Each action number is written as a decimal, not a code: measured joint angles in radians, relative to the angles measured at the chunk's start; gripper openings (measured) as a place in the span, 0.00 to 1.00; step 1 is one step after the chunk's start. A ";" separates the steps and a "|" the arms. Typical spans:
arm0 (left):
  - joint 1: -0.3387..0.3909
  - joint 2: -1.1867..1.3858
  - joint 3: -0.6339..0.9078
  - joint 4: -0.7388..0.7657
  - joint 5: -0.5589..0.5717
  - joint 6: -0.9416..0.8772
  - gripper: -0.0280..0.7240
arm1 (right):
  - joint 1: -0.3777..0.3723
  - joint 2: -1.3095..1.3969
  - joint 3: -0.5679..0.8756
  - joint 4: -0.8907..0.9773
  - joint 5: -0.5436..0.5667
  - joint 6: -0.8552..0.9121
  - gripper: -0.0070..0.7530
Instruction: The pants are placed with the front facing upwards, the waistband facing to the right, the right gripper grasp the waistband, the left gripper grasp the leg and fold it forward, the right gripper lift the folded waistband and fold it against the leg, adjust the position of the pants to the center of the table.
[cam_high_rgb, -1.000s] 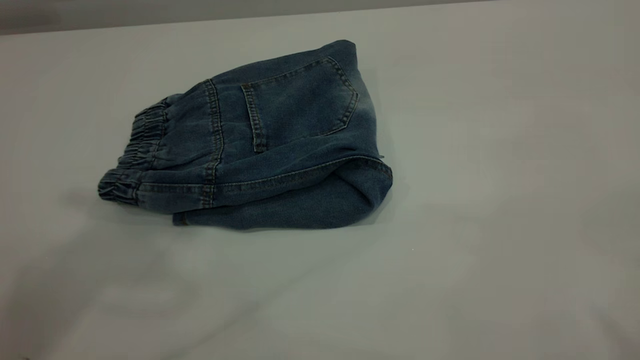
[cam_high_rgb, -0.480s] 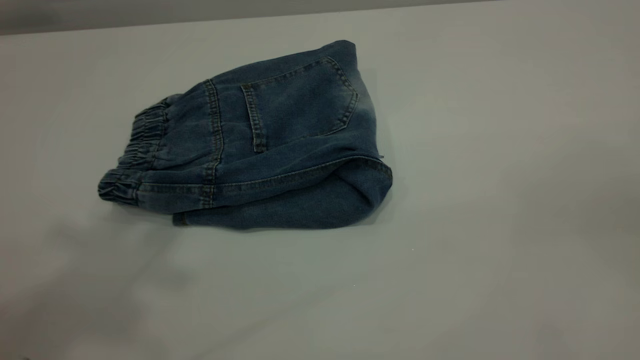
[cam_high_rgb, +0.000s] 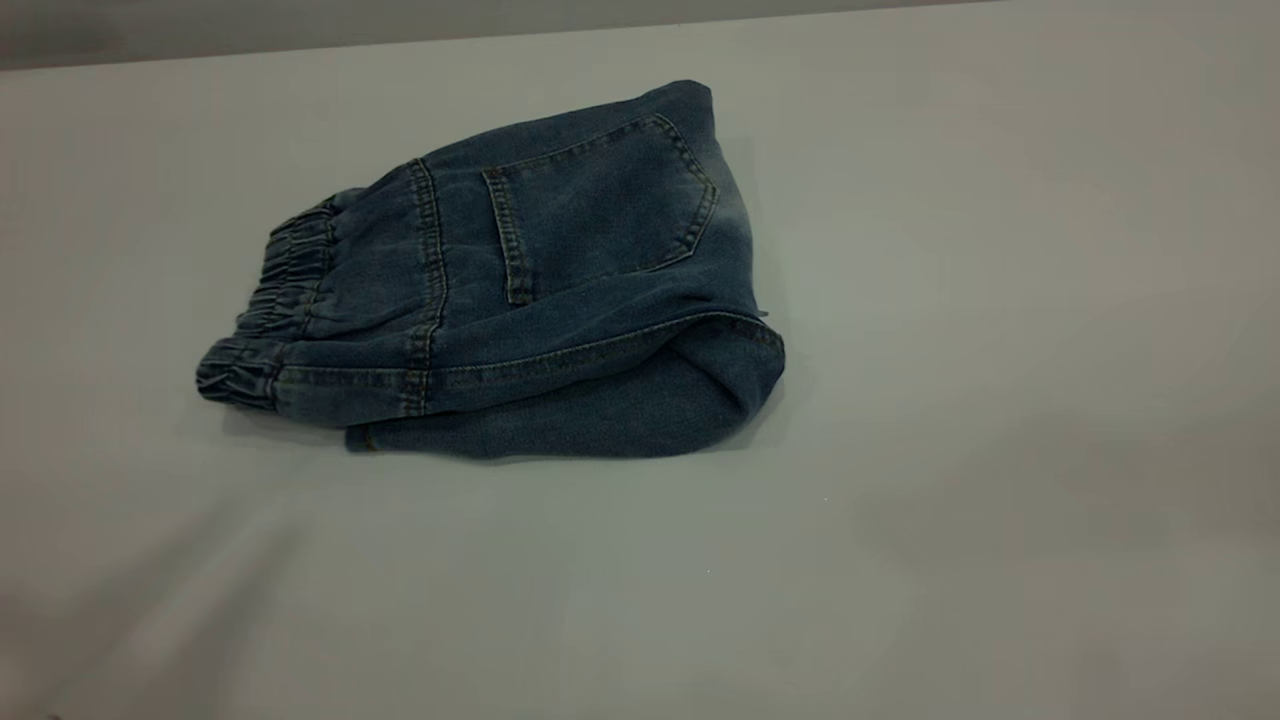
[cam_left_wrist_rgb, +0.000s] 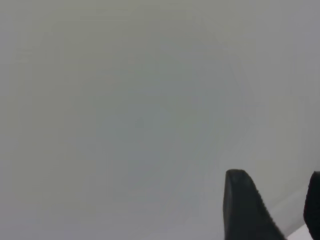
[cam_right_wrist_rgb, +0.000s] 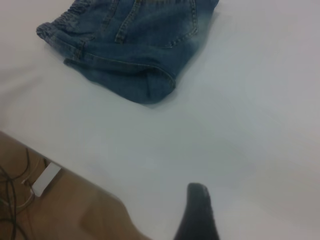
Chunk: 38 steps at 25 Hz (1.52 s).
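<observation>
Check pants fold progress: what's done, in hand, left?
Done: the pants lie folded into a compact bundle, back pocket up, waistband at the exterior view's left. In hand: nothing; neither tool touches the denim, and the right tool is well away from it. Left: possibly centering, since the bundle sits toward the far-left part of the table.

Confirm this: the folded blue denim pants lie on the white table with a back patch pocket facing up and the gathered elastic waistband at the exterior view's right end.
Wrong on one point. In the exterior view the folded blue denim pants lie on the white table, back patch pocket up, but the gathered elastic waistband is at the left end.
</observation>
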 joint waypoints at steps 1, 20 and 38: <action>0.000 -0.037 0.021 0.000 0.000 -0.001 0.42 | 0.000 0.000 0.000 0.000 0.000 0.000 0.64; -0.001 -0.403 0.166 -0.002 0.050 -0.047 0.42 | 0.000 0.000 -0.001 0.000 0.003 0.001 0.64; -0.001 -0.592 0.223 -0.459 0.327 0.544 0.42 | 0.000 0.000 -0.001 0.000 0.003 0.001 0.64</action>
